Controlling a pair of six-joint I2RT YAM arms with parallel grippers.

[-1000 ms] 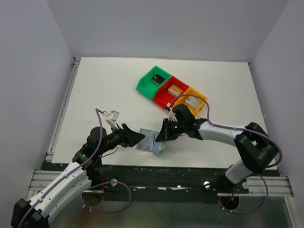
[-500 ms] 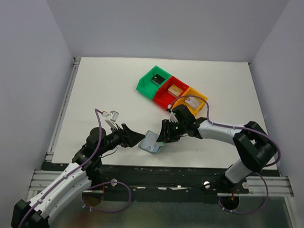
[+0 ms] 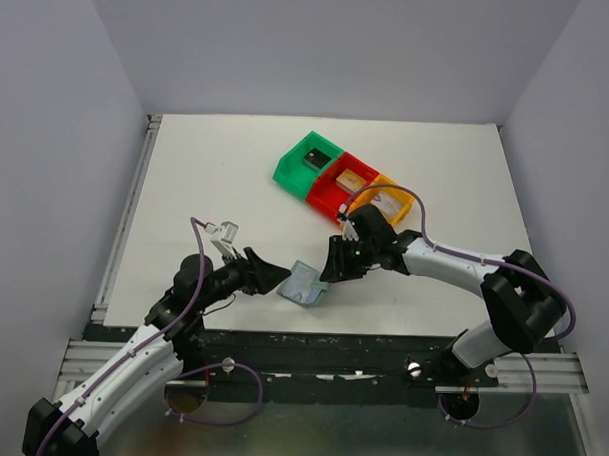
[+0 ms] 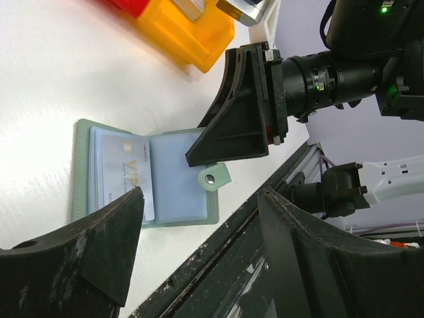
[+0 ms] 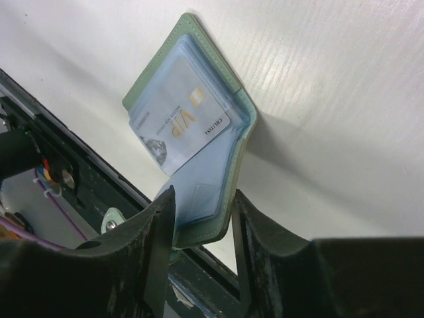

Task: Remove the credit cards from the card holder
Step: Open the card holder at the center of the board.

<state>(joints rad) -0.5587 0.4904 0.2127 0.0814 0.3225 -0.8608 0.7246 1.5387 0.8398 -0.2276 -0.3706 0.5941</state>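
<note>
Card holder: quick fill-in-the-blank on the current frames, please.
1. The card holder lies ___, not folded shut.
2. The card in its clear sleeve reads ___.
3. Between the green bin and the orange bin sits the ___ bin.
4. The left tool has its jaws ___, holding nothing.
Answers: open; VIP; red; open.

Open card holder (image 4: 173,192), VIP card (image 4: 127,173) inside

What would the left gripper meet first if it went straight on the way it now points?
Most likely the card holder, lying open on the table just ahead of the left gripper. The right gripper stands beyond it. Height is unclear, so it might pass just above.
</note>
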